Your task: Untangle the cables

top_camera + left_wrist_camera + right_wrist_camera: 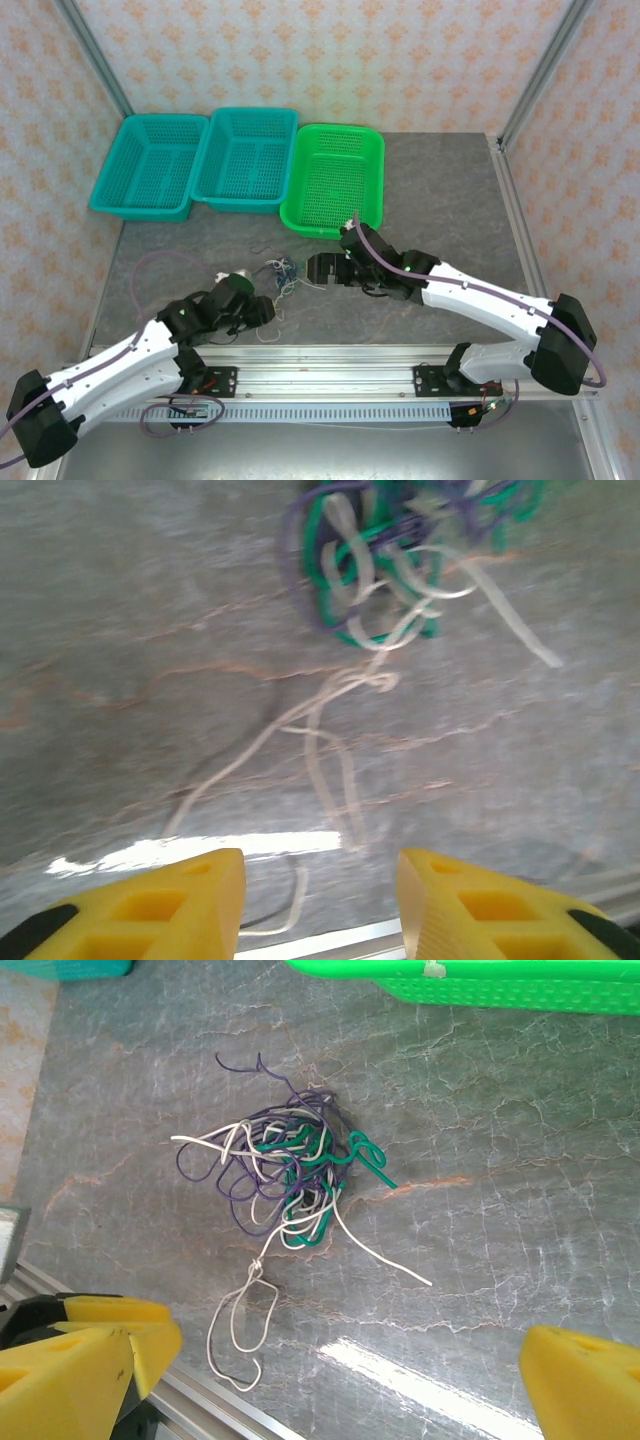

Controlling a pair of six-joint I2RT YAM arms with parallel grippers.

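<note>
On table (450, 200), top view: cables (282, 272) bunched between left gripper (262, 305) and right gripper (314, 270).
Left wrist: fingers part-spread, nothing pinched. White loop (330, 740) trails loose, likely light and floppy, best grab point.
Right wrist: jaws spread wide, empty, tangle just ahead.

Bright, even light — left wrist view motion-blurred.
</note>
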